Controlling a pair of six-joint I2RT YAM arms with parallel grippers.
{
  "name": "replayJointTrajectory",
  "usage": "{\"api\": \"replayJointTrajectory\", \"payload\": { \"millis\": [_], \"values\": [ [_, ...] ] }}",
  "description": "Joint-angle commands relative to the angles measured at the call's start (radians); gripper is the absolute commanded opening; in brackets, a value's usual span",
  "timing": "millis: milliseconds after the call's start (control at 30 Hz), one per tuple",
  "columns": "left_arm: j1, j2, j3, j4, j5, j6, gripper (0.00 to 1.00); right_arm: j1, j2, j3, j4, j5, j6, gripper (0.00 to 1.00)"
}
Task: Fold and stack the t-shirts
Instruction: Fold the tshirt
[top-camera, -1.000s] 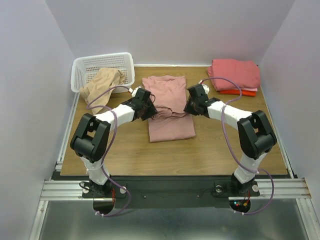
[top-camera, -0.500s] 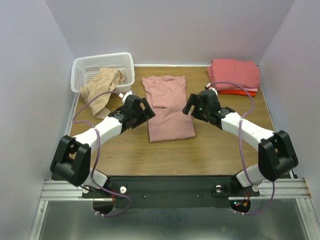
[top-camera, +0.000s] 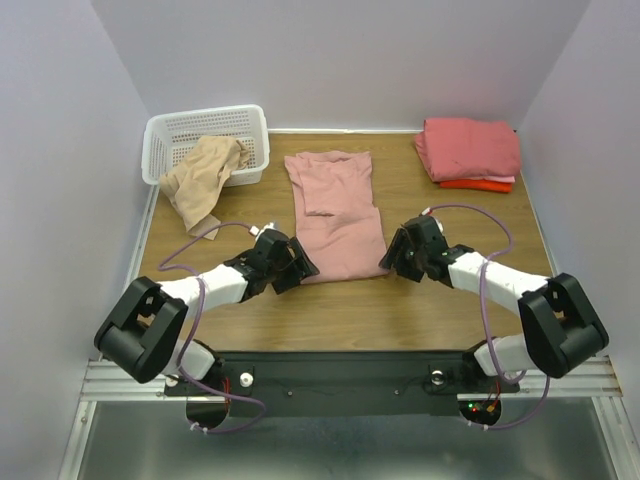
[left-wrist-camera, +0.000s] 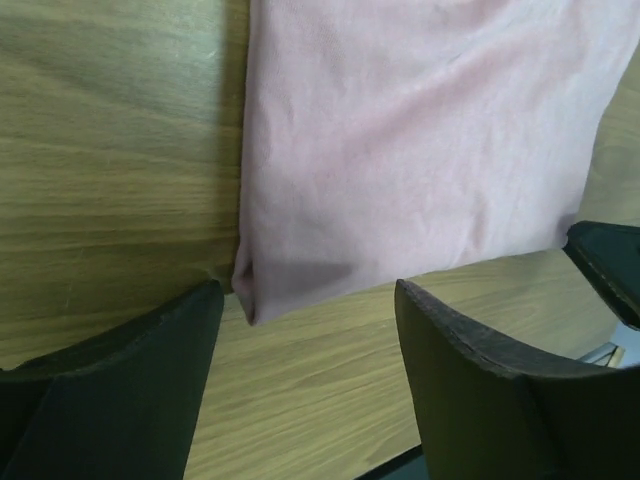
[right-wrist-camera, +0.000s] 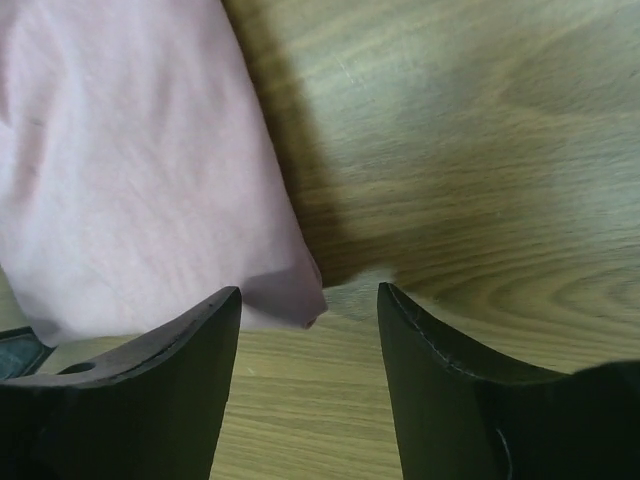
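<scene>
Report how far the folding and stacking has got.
Done: a folded salmon-pink shirt lies stacked on an orange-red one at the far right corner. In hand: the dusty-pink shirt lies folded into a long strip mid-table; the left pincer and right pincer are open at its near corners, gripping nothing yet. Left: likely a cross fold, stacking it, and the beige shirt, crumpled and spilling from the white basket.
</scene>
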Motion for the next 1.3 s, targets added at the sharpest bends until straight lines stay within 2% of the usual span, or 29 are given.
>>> {"api": "replayJointTrajectory", "payload": {
  "millis": [0, 133, 200, 267, 300, 433, 467, 500, 633, 700, 800, 833, 933, 1000, 1100, 1200, 1267],
  "values": [
    [-0.007, 0.036, -0.028, 0.040, 0.022, -0.022, 0.66, -0.007, 0.033, -0.018, 0.090, -0.050, 0.044, 0.60],
    [-0.009, 0.053, -0.025, 0.043, 0.025, -0.015, 0.40, -0.007, 0.052, -0.043, 0.110, -0.054, 0.052, 0.56],
    [-0.009, 0.058, -0.022, 0.042, 0.018, -0.016, 0.30, -0.007, 0.057, -0.053, 0.113, -0.052, 0.055, 0.51],
    [-0.009, 0.069, -0.019, 0.040, 0.013, -0.015, 0.09, -0.007, 0.064, -0.058, 0.121, -0.055, 0.056, 0.44],
    [-0.009, 0.075, -0.017, 0.040, 0.013, -0.016, 0.02, -0.007, 0.067, -0.058, 0.122, -0.055, 0.056, 0.41],
    [-0.009, 0.090, -0.016, 0.045, 0.021, -0.010, 0.00, -0.007, 0.080, -0.066, 0.127, -0.040, 0.053, 0.19],
    [-0.010, 0.089, -0.016, 0.045, 0.025, -0.010, 0.00, -0.007, 0.076, -0.069, 0.127, -0.046, 0.053, 0.19],
    [-0.013, 0.075, -0.017, 0.043, 0.034, -0.010, 0.00, -0.007, 0.061, -0.072, 0.127, -0.058, 0.050, 0.11],
    [-0.107, -0.003, -0.043, 0.025, 0.018, -0.032, 0.00, -0.007, -0.054, -0.118, 0.109, -0.118, 0.023, 0.01],
    [-0.159, -0.055, -0.055, -0.006, -0.005, -0.065, 0.00, -0.007, -0.159, -0.162, 0.078, -0.113, 0.015, 0.00],
    [-0.234, -0.126, -0.069, -0.087, -0.024, -0.120, 0.00, -0.007, -0.284, -0.196, -0.049, -0.113, -0.002, 0.00],
    [-0.272, -0.147, -0.072, -0.111, -0.035, -0.154, 0.00, -0.007, -0.375, -0.202, -0.118, -0.110, -0.010, 0.00],
    [-0.338, -0.256, -0.082, -0.136, -0.061, -0.208, 0.00, -0.006, -0.570, -0.218, -0.250, -0.112, 0.001, 0.00],
    [-0.378, -0.316, -0.072, -0.150, -0.065, -0.223, 0.00, -0.006, -0.638, -0.218, -0.292, -0.130, 0.015, 0.00],
    [-0.386, -0.364, -0.048, -0.187, -0.073, -0.223, 0.00, -0.007, -0.701, -0.190, -0.313, -0.170, 0.026, 0.00],
    [-0.386, -0.381, 0.030, -0.242, -0.127, -0.202, 0.00, -0.007, -0.652, -0.100, -0.316, -0.149, 0.003, 0.00],
    [-0.383, -0.375, 0.072, -0.300, -0.183, -0.181, 0.00, -0.006, -0.608, -0.023, -0.318, -0.081, -0.010, 0.00]
  ]
}}
